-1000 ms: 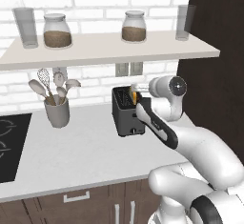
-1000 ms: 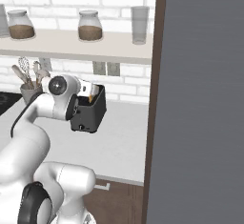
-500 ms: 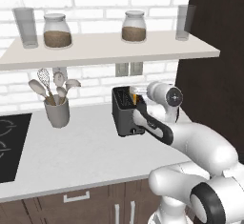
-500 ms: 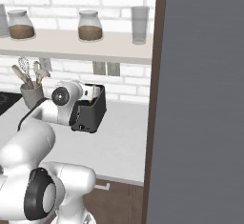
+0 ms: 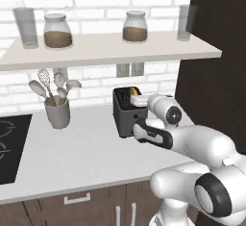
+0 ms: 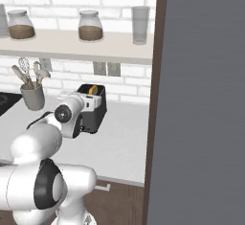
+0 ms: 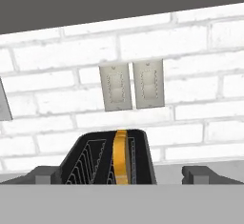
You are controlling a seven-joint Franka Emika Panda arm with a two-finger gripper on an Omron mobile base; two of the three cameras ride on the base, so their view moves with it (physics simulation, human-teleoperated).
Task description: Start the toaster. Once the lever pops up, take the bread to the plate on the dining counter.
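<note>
The dark grey toaster [image 5: 124, 117] stands on the counter against the brick wall. The bread [image 5: 135, 94] sits upright in its right slot, its yellow-orange crust edge up. In the hand view the toaster [image 7: 90, 163] is close below and ahead, with the bread [image 7: 120, 156] centred. My gripper [image 7: 121, 174] is open, and its fingertips [image 7: 44, 174] straddle the toaster's width without touching it. In the right base view my hand hangs just in front of the toaster [image 6: 97, 115] and the bread [image 6: 93, 90]. The plate and the dining counter are out of view.
A pale utensil crock [image 5: 57, 113] stands left of the toaster, with a black cooktop [image 5: 9, 148] further left. A shelf [image 5: 110, 52] with jars and glasses runs above. A tall dark cabinet side [image 6: 201, 99] walls off the right. Two outlets [image 7: 131, 85] are behind the toaster.
The arm has folded down and its wrist has sunk, bringing the hand lower and back from over the toaster. The gripper has stayed open. The toaster and bread have not moved.
</note>
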